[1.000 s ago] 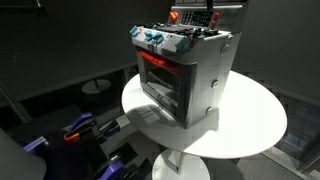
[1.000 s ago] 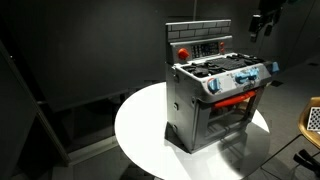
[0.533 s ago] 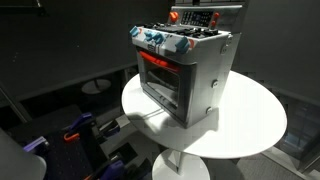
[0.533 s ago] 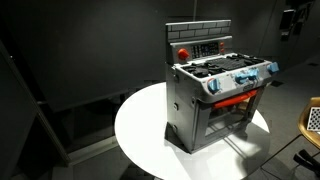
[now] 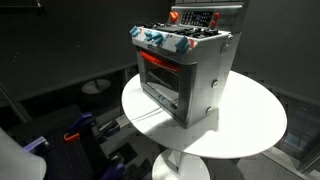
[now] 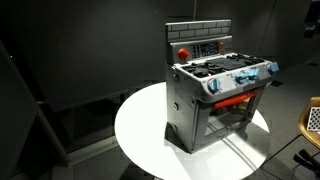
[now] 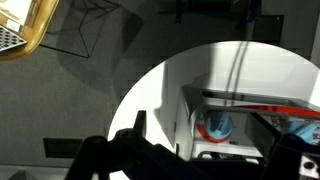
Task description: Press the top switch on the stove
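Note:
The stove (image 5: pixel 186 72) is a small silver-grey toy oven with a red-trimmed door and blue knobs. It stands on a round white table (image 5: pixel 252 122) in both exterior views (image 6: pixel 215 95). Its raised back panel carries a red round switch (image 6: pixel 183 53) at the upper left. The gripper shows partly at the upper right edge of one exterior view. In the wrist view my gripper (image 7: pixel 210 155) shows as two dark fingers spread apart at the bottom, with nothing between them. It hangs well away from the stove (image 7: pixel 255 110), and a blue knob (image 7: pixel 215 126) shows beyond it.
The table (image 6: pixel 140 130) has bare surface around the stove. A wooden chair with a patterned thing on it stands off the table and also shows in an exterior view (image 6: pixel 312 120). Blue and purple clamps are fixed to the robot's dark mounting table. Dark walls surround the scene.
The gripper moved from above the stove's back panel to the right edge of the exterior view. The stove has not moved.

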Controlling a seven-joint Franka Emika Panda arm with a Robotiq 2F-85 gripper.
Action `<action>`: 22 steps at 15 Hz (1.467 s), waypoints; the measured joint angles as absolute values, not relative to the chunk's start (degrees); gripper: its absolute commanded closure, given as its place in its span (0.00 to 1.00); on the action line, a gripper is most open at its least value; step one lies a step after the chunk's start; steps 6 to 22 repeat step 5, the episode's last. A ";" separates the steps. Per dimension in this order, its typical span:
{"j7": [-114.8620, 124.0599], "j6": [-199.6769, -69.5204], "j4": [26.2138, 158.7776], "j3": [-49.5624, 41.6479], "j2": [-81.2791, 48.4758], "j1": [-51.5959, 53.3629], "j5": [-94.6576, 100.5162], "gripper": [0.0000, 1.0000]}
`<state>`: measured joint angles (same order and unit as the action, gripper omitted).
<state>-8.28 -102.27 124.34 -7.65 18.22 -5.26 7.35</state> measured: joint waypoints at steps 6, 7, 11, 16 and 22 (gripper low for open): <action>-8.28 -102.29 127.56 -8.02 22.11 -5.26 5.72 0.00; -8.28 -102.29 127.56 -8.02 22.11 -5.26 5.72 0.00; -8.28 -102.29 127.56 -8.02 22.11 -5.26 5.72 0.00; -8.28 -102.29 127.56 -8.02 22.11 -5.26 5.72 0.00; -8.28 -102.29 127.56 -8.02 22.11 -5.26 5.72 0.00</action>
